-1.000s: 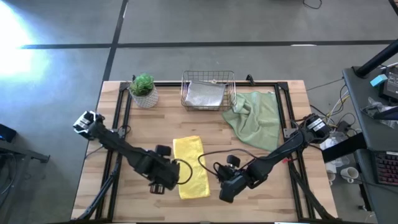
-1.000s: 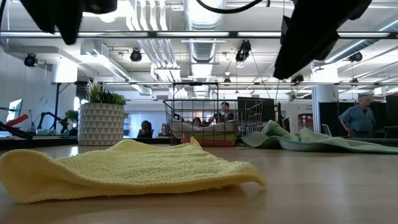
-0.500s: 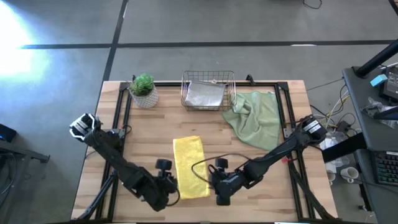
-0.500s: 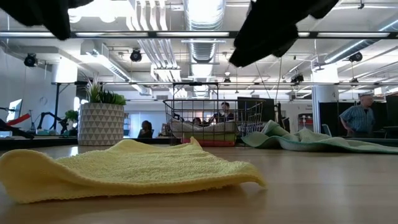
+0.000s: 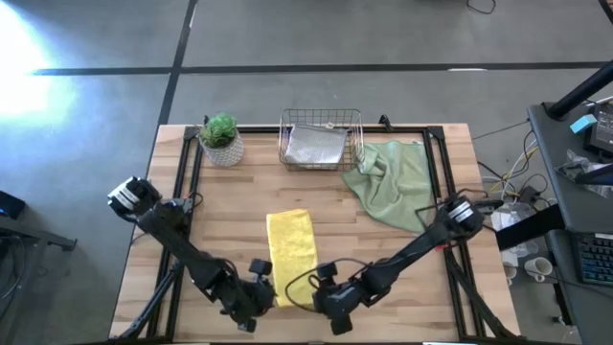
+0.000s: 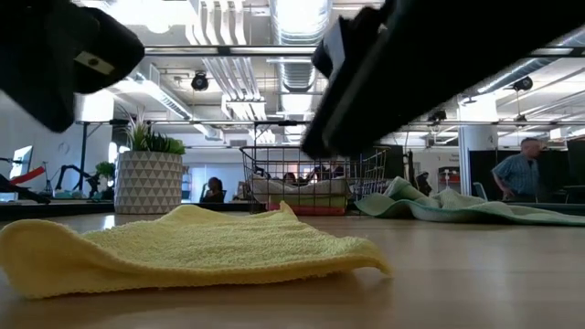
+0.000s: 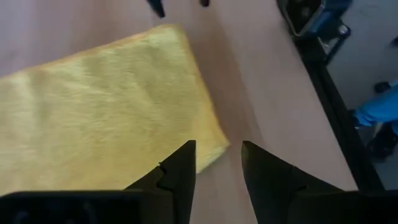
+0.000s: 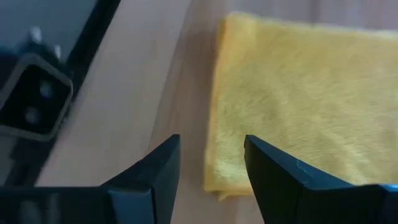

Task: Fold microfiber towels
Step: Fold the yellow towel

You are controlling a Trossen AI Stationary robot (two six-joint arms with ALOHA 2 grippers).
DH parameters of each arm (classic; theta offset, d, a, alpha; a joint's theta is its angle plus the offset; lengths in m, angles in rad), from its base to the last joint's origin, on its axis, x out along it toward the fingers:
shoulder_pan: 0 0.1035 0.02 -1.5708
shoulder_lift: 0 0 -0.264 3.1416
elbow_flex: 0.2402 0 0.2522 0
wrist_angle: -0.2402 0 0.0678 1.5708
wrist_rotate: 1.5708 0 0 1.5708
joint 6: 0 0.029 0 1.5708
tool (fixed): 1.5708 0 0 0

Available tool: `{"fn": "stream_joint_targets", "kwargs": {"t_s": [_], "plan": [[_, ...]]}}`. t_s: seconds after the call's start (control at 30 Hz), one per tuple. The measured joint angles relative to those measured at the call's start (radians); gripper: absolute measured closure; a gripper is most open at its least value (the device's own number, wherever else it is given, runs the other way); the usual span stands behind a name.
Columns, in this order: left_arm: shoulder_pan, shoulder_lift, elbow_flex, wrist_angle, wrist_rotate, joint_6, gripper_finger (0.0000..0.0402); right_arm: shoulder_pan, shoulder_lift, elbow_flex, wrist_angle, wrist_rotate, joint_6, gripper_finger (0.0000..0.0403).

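1. Two pincers hovered over the near edge of the bench, one at each near corner of the yellow towel (image 5: 293, 253), which lay as a narrow folded strip in the middle of the bench, running from the centre toward the near edge.
2. The left pincer (image 7: 217, 168) had its fingers apart and empty, straddling the towel's near corner on its side; the wrist view showed the cloth just ahead of the tips, not between them.
3. The right pincer (image 8: 208, 163) likewise stood apart and empty over the other near corner, with the cloth's edge showing in the gap ahead.
4. As a judgement, the yellow towel looked folded once lengthwise, and both pincers seemed placed to take the near corners for a second fold toward the far edge; that fold was not yet made.
5. A pale sage green towel (image 5: 395, 182) lay rumpled and unfolded near the right edge, toward the far right corner, so it appeared still to be done.
6. The wire basket (image 5: 321, 119) at the far edge held a grey towel (image 5: 316, 147), seemingly finished and put away.
7. A potted plant (image 5: 221, 140) stood beside the basket, toward the far left corner.
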Motion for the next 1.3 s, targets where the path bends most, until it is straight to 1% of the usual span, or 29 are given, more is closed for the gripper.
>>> {"fn": "stream_joint_targets", "kwargs": {"t_s": [0.1,0.23,0.47,0.57,0.73,0.83,0.93,1.03,1.1,1.2,1.23,1.3], "plan": [[-0.003,0.04,-0.002,0.061,0.034,0.023,0.0288,0.0,0.046,0.022,-0.006,-0.018,-0.025,0.0234],[-0.004,0.097,0.013,0.074,0.037,0.025,0.0288,0.0,0.081,0.051,-0.014,-0.017,-0.031,0.0234],[-0.001,0.154,0.034,0.078,0.025,0.024,0.0288,-0.006,0.083,0.056,-0.11,-0.01,-0.033,0.0234],[0.001,0.176,0.033,0.068,0.024,0.021,0.0288,-0.009,0.083,0.05,-0.117,-0.01,-0.039,0.0234],[0.005,0.212,0.035,0.074,-0.015,0.018,0.0288,-0.02,0.083,0.045,-0.12,-0.008,-0.055,0.0234],[0.01,0.223,0.037,0.08,-0.055,0.014,0.0288,-0.033,0.083,0.044,-0.137,0.002,-0.019,0.0238],[0.02,0.226,0.037,0.074,-0.091,-0.011,0.0289,-0.047,0.083,0.044,-0.146,0.009,-0.005,0.0262],[0.034,0.226,0.034,0.069,-0.099,-0.08,0.0304,-0.056,0.083,0.044,-0.158,0.012,-0.005,0.0304],[0.04,0.227,0.033,0.065,-0.112,-0.113,0.0325,-0.059,0.083,0.043,-0.164,0.011,-0.005,0.0336],[0.046,0.227,0.033,0.062,-0.133,-0.138,0.0367,-0.059,0.083,0.045,-0.167,0.005,-0.005,0.0381],[0.047,0.227,0.034,0.06,-0.134,-0.142,0.0382,-0.059,0.083,0.048,-0.17,0.006,-0.005,0.0387],[0.048,0.223,0.037,0.057,-0.134,-0.142,0.0395,-0.06,0.083,0.052,-0.175,0.008,0.017,0.039]]}}
